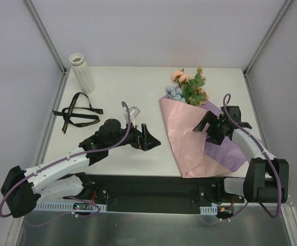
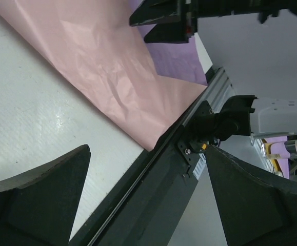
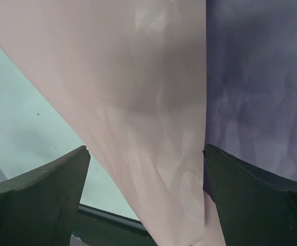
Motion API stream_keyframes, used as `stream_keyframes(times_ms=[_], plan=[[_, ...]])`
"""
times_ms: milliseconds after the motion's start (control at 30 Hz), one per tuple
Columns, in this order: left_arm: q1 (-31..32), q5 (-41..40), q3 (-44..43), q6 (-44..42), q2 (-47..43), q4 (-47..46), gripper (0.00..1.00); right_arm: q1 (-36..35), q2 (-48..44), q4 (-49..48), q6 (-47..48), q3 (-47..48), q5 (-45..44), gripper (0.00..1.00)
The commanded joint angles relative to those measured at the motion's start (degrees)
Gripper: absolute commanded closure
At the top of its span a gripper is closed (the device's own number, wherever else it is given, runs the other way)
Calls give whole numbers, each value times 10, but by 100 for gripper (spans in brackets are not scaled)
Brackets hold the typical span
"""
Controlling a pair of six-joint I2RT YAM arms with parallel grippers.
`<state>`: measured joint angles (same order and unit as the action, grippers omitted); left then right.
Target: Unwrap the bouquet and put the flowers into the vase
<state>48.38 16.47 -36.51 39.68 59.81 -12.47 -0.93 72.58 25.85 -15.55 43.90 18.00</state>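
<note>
Currently the bouquet (image 1: 185, 128) lies flat on the right half of the table (image 1: 122, 87), its flowers (image 1: 190, 87) pointing toward the far edge and its pointed end reaching the near edge; the peach, pale blue and green heads poke out of the far end of the pink paper (image 1: 181, 138); a purple sheet (image 1: 225, 151) spreads out from under the pink one on the right side. The black ribbon (image 1: 79, 114) is off the bundle and lies loose on the left half of the table, well apart from the paper; the vase (image 1: 82, 70) stands at the far left corner, beyond the ribbon, with nothing in its mouth.

The left gripper (image 1: 151, 138) hovers near the middle of the table, just left of the pink paper, pointing toward it; its jaws stand wide apart with nothing between them, and its wrist view shows bare table and the near rail in the gap between its fingers (image 2: 35, 200). The right gripper (image 1: 205, 127) sits over the right side of the bouquet, where pink paper meets purple sheet; its jaws are also spread wide, and its fingers (image 3: 35, 200) frame the pink paper (image 3: 127, 102) and purple sheet (image 3: 256, 87) without pinching either; whether a fingertip touches the paper I cannot tell.
</note>
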Motion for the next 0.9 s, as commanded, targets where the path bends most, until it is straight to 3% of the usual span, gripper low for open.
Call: stream_keyframes(times_ms=[0, 167, 267, 367, 467, 500, 600, 733, 867], plan=[[1, 0, 22, -7, -81, 17, 5, 8, 6, -162, -42, -49, 104, 3], [1, -17, 23, -22, -120, 64, 4, 8, 1, -205, -20, -75, 121, 3], [2, -24, 25, -24, -125, 73, 4, -1, -21, -106, 15, -49, -14, 3], [1, -19, 27, -18, -124, 73, 4, -1, -26, -88, 20, -40, -27, 3], [1, -15, 27, -15, -123, 73, 4, -9, -20, -135, 20, -53, 22, 4], [1, -14, 28, -14, -125, 73, 4, -16, -15, -179, 22, -55, 86, 3], [1, -16, 28, -14, -145, 78, 4, -94, -14, -227, 37, -40, 147, 3], [1, -60, 30, -24, -196, 104, 4, -285, -2, -193, 72, 45, 80, 3], [1, -112, 45, -42, -305, 122, 3, -422, 93, -154, 63, 182, 35, 3]])
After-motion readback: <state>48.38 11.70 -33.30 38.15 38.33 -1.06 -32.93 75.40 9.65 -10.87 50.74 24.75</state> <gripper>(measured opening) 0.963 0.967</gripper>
